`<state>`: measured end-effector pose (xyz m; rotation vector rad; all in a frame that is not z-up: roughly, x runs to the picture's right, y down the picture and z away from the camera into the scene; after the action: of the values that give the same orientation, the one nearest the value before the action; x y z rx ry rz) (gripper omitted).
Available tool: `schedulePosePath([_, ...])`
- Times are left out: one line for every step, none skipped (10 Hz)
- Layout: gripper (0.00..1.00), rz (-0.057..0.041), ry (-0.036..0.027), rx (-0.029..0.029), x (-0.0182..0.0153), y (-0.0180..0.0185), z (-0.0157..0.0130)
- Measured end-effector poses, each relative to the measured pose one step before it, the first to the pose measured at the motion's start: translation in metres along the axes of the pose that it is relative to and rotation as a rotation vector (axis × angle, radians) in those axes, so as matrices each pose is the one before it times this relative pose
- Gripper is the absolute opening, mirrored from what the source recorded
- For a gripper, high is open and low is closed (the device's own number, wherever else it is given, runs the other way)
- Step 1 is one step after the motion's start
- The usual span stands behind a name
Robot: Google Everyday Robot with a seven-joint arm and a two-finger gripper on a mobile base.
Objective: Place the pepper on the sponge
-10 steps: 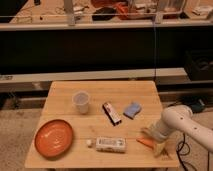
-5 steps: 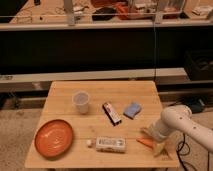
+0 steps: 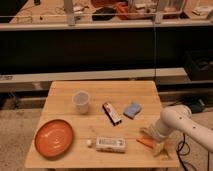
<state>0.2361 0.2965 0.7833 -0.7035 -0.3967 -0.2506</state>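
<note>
The pepper point(image 3: 145, 142), a small slender orange tapered piece, lies on the wooden table point(image 3: 65, 95) near its front right corner. My gripper point(image 3: 156, 141) sits at the end of the white arm point(image 3: 181, 122) that reaches in from the right, right beside the pepper's right end and low over the table. The sponge point(image 3: 132, 110), a light-blue squarish pad, rests on the table behind and slightly left of the pepper, apart from the gripper.
A dark bar with a white stripe point(image 3: 112, 113) lies left of the sponge. A clear cup point(image 3: 81, 101) stands mid-left, an orange plate point(image 3: 53, 137) at front left, a white bottle point(image 3: 110, 144) with a white cap on its side at front. Shelving stands behind.
</note>
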Motion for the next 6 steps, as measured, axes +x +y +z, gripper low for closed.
schedulePosePath([0.80,-0.00186,-0.00005,-0.00030,0.00008,0.00016,0.00045])
schedulePosePath([0.80,-0.00324,-0.00018,0.00036,0.00014,-0.00021,0.00056])
schedulePosePath([0.80,-0.00188,-0.00004,0.00022,0.00030,-0.00005,0.00029])
schedulePosePath([0.80,-0.00313,-0.00047,-0.00098,0.00002,-0.00003,0.00093])
schedulePosePath([0.80,-0.00195,0.00002,0.00067,0.00011,-0.00061,0.00029])
schedulePosePath([0.80,-0.00371,-0.00010,-0.00024,-0.00003,-0.00014,0.00073])
